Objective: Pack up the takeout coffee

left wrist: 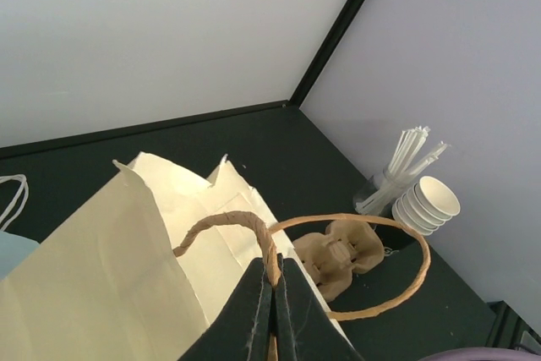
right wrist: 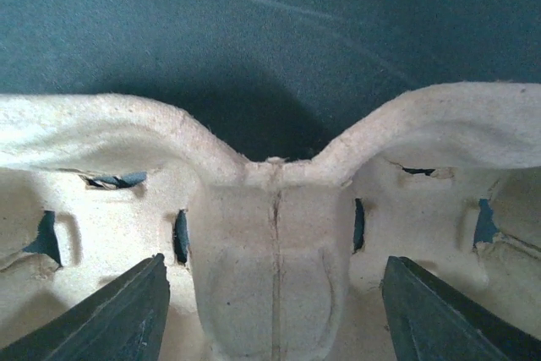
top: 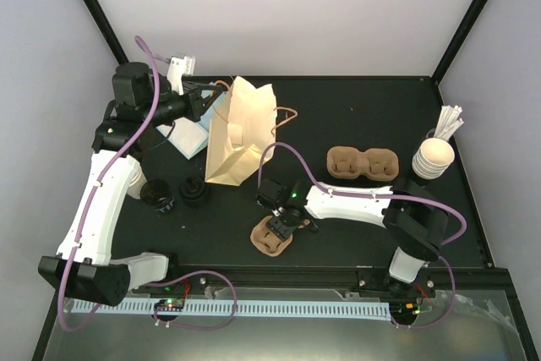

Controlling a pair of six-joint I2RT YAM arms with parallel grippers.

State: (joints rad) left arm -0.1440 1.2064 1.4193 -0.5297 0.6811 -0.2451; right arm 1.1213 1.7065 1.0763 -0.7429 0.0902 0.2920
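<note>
Left hand (left wrist: pixel 272 306) is clamped shut on one bag handle (left wrist: pixel 226 219), with the twisted paper loop pinched between its fingers. That keeps the paper bag (top: pixel 241 128) standing at the back-left of the surface (top: pixel 355 107), mouth up. My read: it's there to keep the bag upright and open for loading. The second handle (left wrist: pixel 404 281) hangs free.

Right hand (right wrist: pixel 272 276) is open and holds nothing. It sits low over the near carrier (right wrist: pixel 275 209) at front-centre. In the wrist view there's one finger in each cup well with the centre ridge between them, and I can't confirm any contact. It looks lined up to pinch that ridge, which makes sense: it's the stiffest part and should lift the tray level. What shows of both wells is empty.

A second carrier (top: pixel 363 162) lies further right, near the stack of cups (top: pixel 433 158) and the white sticks (top: pixel 450 120) at the right edge. A pale blue bag (top: pixel 190 134) lies just beside the paper bag.

The coffee cup (top: pixel 133 182) isn't in a carrier, and the top view shows some of the inside of the bag. There's a pale round shape on the left of the surface, tucked against the left arm (top: pixel 93 200) and just beside two black lids (top: pixel 158 194). I take that to be the cup, but the arm hides most of it, so I'm not certain. It's well apart from the right hand.

Judgement: early in the job. The carrier gets handled first, and the cup isn't loaded yet. Risk: the pulp ridge may flex or slip under a light pinch.
</note>
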